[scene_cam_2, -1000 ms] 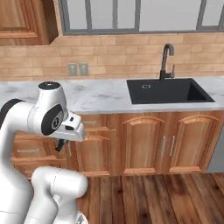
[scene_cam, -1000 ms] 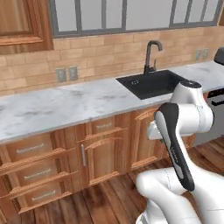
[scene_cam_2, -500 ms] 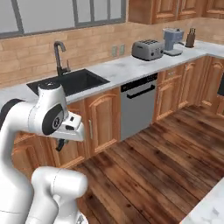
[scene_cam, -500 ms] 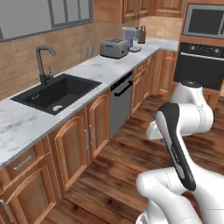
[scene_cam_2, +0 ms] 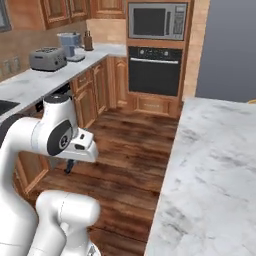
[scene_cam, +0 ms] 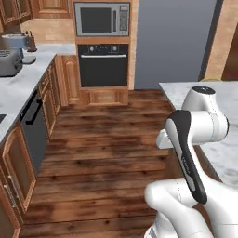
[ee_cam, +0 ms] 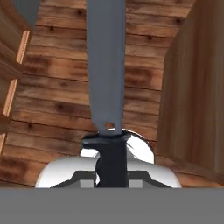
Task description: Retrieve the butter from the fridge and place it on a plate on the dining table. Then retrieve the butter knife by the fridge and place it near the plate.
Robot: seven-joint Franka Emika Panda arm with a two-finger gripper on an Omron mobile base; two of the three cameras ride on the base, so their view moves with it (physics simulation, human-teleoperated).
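Black handle of the butter knife [ee_cam: 106, 87] sits pinched in the gripper [ee_cam: 110, 168], grey blade pointing away over the wooden floor [ee_cam: 57, 87]. White marble dining table [scene_cam_2: 215, 170] stands to the right of the arm.

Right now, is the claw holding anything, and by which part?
Yes. The claw is shut on the butter knife, gripping its dark handle; the grey blade sticks out ahead over the wooden floor.

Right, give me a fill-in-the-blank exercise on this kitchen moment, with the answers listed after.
1. The end effector is shut on the ____, whose blade points away from the hand.
2. The microwave sits directly above the black ____.
3. The toaster stands on the ____.
4. The floor is made of ____.

Answers: knife; oven; counter; wood
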